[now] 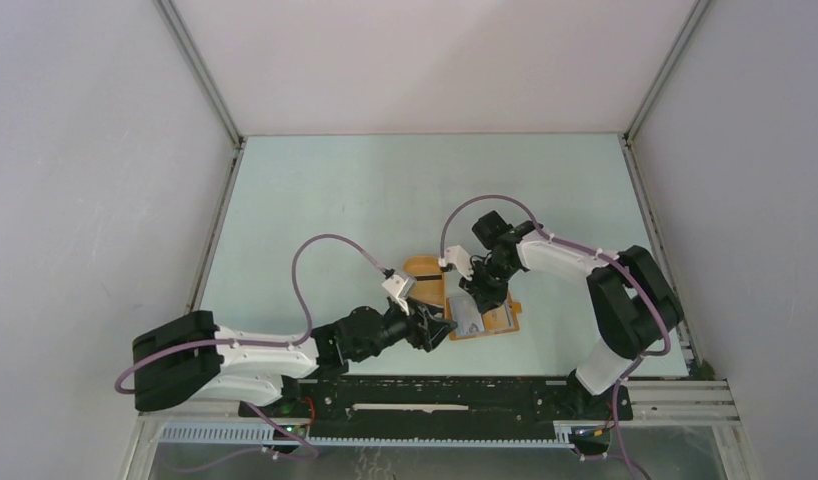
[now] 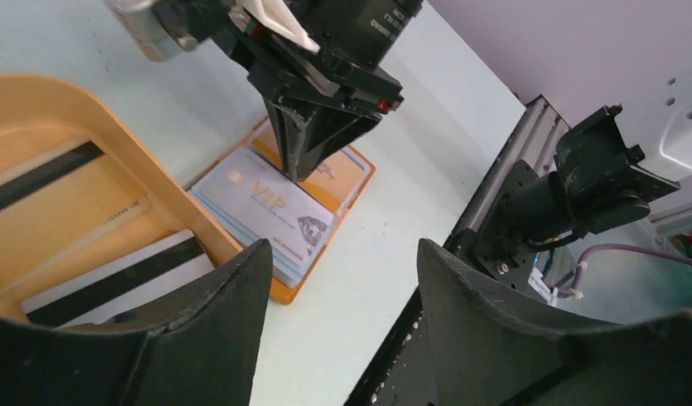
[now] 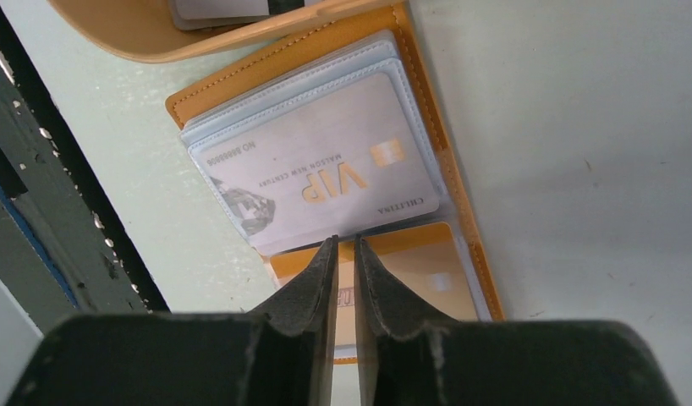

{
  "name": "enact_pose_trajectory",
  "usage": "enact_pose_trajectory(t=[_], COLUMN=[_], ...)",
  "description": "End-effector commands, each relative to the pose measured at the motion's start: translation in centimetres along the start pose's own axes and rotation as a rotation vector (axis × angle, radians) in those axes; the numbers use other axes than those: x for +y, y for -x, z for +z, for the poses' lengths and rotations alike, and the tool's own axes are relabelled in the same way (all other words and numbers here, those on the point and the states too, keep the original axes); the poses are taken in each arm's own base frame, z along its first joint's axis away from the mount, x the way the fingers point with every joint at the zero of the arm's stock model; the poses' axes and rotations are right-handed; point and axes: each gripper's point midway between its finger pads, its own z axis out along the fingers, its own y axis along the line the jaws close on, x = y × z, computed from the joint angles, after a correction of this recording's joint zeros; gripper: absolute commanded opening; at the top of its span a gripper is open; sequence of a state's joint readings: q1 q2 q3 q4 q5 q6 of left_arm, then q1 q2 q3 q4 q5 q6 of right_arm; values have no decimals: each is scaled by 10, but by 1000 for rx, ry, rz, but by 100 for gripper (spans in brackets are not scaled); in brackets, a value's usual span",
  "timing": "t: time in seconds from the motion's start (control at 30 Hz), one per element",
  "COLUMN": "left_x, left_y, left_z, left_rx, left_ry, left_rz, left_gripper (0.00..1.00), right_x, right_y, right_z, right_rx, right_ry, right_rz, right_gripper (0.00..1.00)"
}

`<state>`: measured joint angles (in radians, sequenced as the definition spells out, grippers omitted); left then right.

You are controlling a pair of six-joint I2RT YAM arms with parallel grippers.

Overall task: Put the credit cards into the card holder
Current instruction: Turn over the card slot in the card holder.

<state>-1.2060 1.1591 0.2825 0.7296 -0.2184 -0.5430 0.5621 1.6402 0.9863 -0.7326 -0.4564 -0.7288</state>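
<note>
The card holder (image 1: pixel 503 320) lies open on the table, next to the orange tray (image 1: pixel 425 270). A pale VIP credit card (image 3: pixel 317 165) lies flat on the clear sleeves of one half; I cannot tell if it is inside a sleeve. An orange card (image 3: pixel 427 275) sits in the other half. My right gripper (image 3: pixel 347 243) points down, jaws almost together with nothing between them, tips at the VIP card's edge by the fold. In the left wrist view it stands on the card (image 2: pixel 266 211). My left gripper (image 2: pixel 338 258) is open and empty, well above the table beside the holder (image 2: pixel 279 292).
The oval tray (image 2: pixel 114 144) holds more cards, one white with a black stripe (image 2: pixel 114 283). The tray's rim (image 3: pixel 140 34) nearly touches the holder's corner. The black rail (image 2: pixel 495 220) at the table's near edge lies close to the holder.
</note>
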Motion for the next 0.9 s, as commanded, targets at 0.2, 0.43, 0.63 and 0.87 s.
enact_pose_trajectory(t=[0.2, 0.43, 0.63, 0.87], left_x=[-21, -20, -25, -21], left_y=[0, -7, -13, -18], left_z=[16, 22, 34, 50], left_rx=[3, 26, 58, 85], left_ry=[-85, -73, -71, -11], left_rz=[-103, -118, -177, -233], left_gripper=[61, 58, 59, 63], right_x=[1, 1, -4, -4], right_y=[6, 5, -2, -5], right_z=[2, 6, 6, 7], right_rx=[29, 38, 45, 49], right_ry=[53, 98, 109, 135], right_rz=[104, 160, 209, 239], right_gripper=[18, 17, 17, 17])
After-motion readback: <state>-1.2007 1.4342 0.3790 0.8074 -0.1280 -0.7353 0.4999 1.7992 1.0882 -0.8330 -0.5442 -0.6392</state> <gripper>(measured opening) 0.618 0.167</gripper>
